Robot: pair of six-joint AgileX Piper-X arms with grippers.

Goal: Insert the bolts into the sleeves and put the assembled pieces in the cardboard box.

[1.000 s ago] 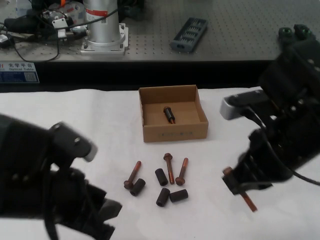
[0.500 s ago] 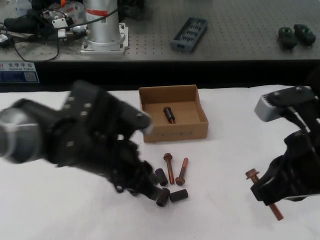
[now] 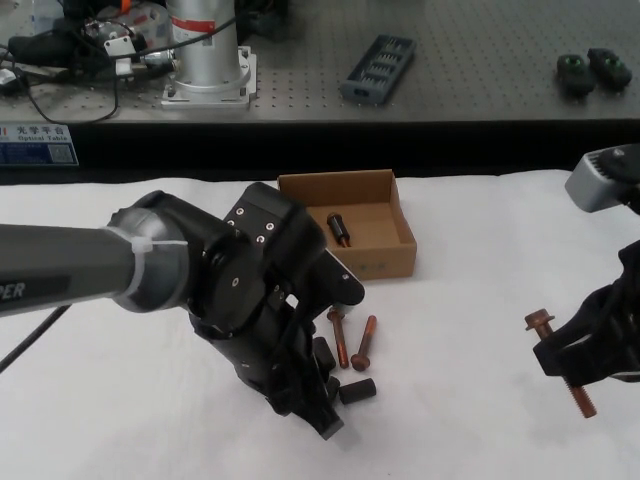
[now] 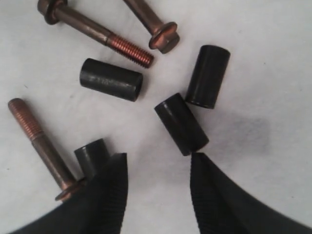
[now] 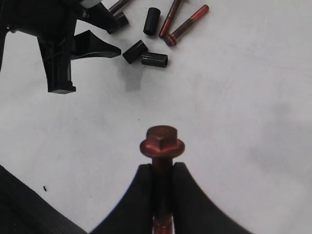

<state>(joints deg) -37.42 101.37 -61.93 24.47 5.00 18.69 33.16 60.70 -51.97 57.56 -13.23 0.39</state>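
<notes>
**1 piece boxed, 4 pairs left**

The small open brown cardboard box (image 3: 345, 268) at the back of the white-covered worktop (image 3: 480, 290) holds 1 assembled piece (image 3: 338, 228), a copper-coloured bolt seated in a black sleeve. That is all that is finished, roughly a fifth of the job by my reckoning.

The right claw (image 5: 162, 170) is closed on the shank of 1 copper-coloured hex-head metal bolt (image 5: 162, 144), well to the side of the pile. The left claw (image 4: 158, 163) hangs low over the pile with its jaws apart and nothing between them, just beside 1 sleeve.

Loose in front of the box lie 3 more bolts (image 4: 92, 31) (image 4: 151, 24) (image 4: 41, 144) and 4 short black cylindrical sleeves (image 4: 111, 79) (image 4: 207, 76) (image 4: 181, 124) (image 4: 92, 156). So 4 bolts and 4 sleeves remain to be mated and boxed.
</notes>
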